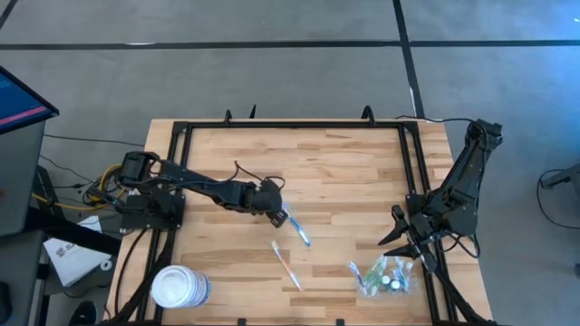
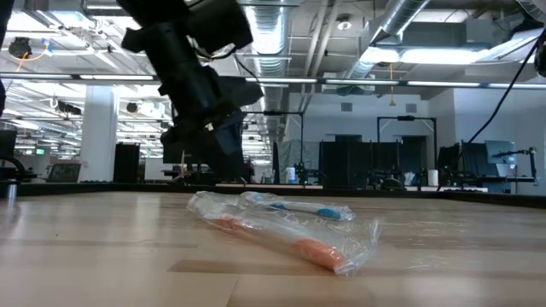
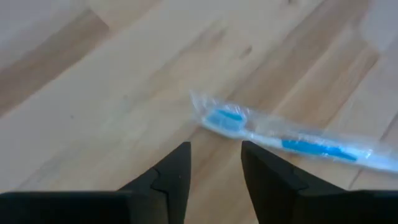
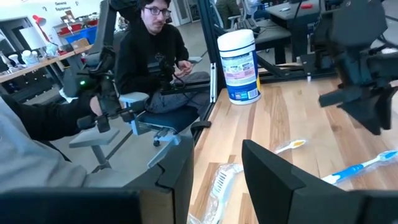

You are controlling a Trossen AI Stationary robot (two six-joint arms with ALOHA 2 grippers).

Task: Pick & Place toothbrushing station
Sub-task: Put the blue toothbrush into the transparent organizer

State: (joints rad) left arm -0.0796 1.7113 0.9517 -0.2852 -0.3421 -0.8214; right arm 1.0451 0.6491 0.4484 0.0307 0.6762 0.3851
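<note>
Near the table's front right corner lies the clear holder (image 1: 384,275), beside the right gripper (image 1: 405,239), whose fingers are apart and empty. Likely light, stiff, slippery; grip its rim. Left gripper (image 1: 281,217), fingers apart, hovers over the blue toothbrush (image 1: 297,228).

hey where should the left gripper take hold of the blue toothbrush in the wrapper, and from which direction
Grip the blue toothbrush mid-handle, coming straight down from above. It lies flat on the table in a loose clear wrapper, long and thin, so fingers should probably straddle its narrow width. The left gripper, open, already hangs just beside its head end.
</note>
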